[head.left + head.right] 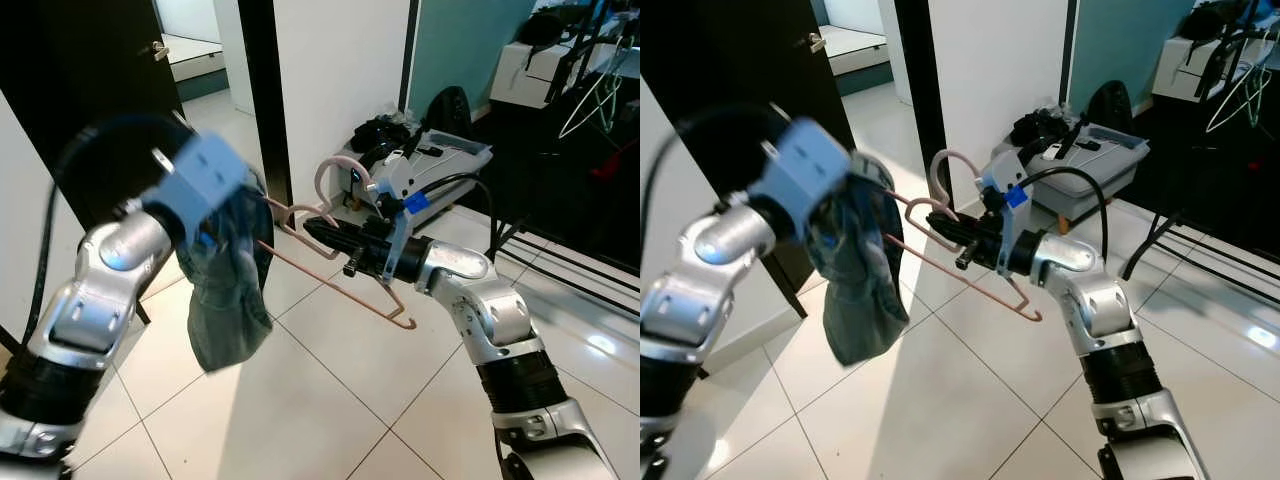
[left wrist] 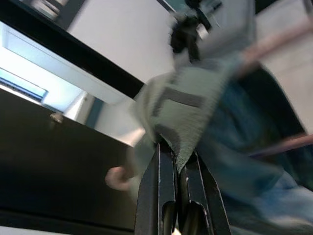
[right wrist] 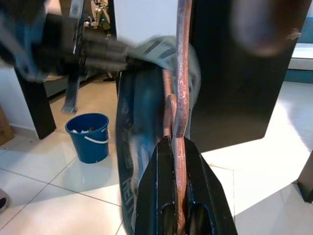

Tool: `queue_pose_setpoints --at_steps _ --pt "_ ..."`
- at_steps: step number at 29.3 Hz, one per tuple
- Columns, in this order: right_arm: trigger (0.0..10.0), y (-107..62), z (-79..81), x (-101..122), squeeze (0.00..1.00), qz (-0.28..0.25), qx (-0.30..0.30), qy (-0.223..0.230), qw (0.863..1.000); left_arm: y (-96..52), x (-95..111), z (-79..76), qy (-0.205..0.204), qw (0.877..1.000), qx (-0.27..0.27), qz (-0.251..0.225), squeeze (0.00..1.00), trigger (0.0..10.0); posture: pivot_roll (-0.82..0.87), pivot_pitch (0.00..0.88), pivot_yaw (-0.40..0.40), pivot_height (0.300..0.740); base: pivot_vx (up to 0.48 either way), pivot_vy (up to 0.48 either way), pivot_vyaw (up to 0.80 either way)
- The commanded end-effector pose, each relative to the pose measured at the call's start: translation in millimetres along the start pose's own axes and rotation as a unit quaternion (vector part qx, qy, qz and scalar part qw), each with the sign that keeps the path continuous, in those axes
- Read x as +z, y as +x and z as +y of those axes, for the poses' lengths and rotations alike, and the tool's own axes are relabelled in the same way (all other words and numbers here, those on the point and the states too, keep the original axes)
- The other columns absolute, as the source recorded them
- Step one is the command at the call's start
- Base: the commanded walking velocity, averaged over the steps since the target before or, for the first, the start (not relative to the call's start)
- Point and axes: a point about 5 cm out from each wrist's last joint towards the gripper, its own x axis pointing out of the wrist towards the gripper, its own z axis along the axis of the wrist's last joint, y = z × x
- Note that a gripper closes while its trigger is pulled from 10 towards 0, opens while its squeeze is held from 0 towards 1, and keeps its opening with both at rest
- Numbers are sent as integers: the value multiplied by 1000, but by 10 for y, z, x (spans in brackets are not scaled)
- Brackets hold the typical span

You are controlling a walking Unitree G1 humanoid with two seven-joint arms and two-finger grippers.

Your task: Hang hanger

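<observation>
Nearest to us, our left hand [image 1: 215, 215] is raised in front of the chest and pinches the waistband of a blue-grey garment [image 1: 228, 300]; in the left wrist view its fingers [image 2: 161, 196] are closed tight on the fabric edge. The cloth hangs slack below the hand and drapes over one end of the hanger [image 1: 335, 270].

Just beyond, our right hand [image 1: 325, 237] reaches across from the right and clamps the pink hanger near its neck; the right wrist view shows the copper-coloured bar running straight between the closed fingers [image 3: 164, 196]. The hook curls upward above that hand, and the lower bar slopes down toward the free corner.

We judge the step in hand to be putting the garment onto the hanger. To do it well we should keep the hanger level so the garment does not slide off the loaded end, let the left hand release only once the cloth sits evenly, and keep the hook facing forward and free.

Below lies a white tiled floor [image 1: 330, 400]. Farther off stand a dark door [image 1: 80, 90], a white wall, a grey bin [image 1: 440, 165] piled with dark items, and, at the far right, a dark rack [image 1: 590, 60] with a white hanger. A blue bucket [image 3: 90, 137] sits on the tiles.
</observation>
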Motion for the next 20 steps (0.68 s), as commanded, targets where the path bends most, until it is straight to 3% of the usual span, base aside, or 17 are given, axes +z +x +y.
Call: queue_pose_setpoints --at_steps 1,2,3,4,5,6,7,8,9,12,15,20 --pt "0 16 37 54 0 -17 6 -6 1000 -21 12 -2 3 1000 -25 3 0 863 -49 0 67 731 0 0 0" --pt "0 16 37 54 0 -17 6 -6 1000 -21 12 -2 3 1000 -25 3 0 863 -49 0 67 731 0 0 0" --pt "0 12 36 45 0 -15 5 -5 1000 -36 95 -8 -3 999 -50 -13 0 3451 -41 0 63 731 0 0 0" --pt "0 10 37 38 0 -14 5 -5 1000 -48 151 -14 -4 997 -68 -23 0 3451 -41 0 63 731 0 0 0" --pt "0 11 39 32 0 -14 5 -4 1000 -52 242 -34 -4 995 -88 -42 0 5843 -39 0 65 731 0 0 0" --pt "0 11 39 32 0 -14 5 -4 1000 -52 242 -34 -4 995 -88 -42 0 5843 -39 0 65 731 0 0 0" --pt "0 18 41 29 0 -14 6 -3 1000 -47 387 -70 -28 991 -103 -80 0 10000 -36 0 65 731 0 0 0" --pt "0 18 41 29 0 -14 6 -3 1000 -47 387 -70 -28 991 -103 -80 0 10000 -36 0 65 731 0 0 0" --pt "0 28 45 30 0 -15 6 -3 1000 -46 547 -111 -52 984 -113 -124 0 10000 -36 0 65 731 0 0 0" --pt "0 35 47 31 0 -16 7 -2 1000 -48 651 -138 -66 979 -119 -153 0 10000 -36 0 65 731 0 0 0" --pt "0 46 50 32 0 -16 6 -2 1000 -19 839 -215 -130 963 -111 -207 0 10000 -36 0 61 731 0 0 0" --pt "0 43 43 32 0 -15 5 -3 1000 -10 830 -308 -139 962 -125 -199 0 10000 -37 0 58 731 0 0 0"
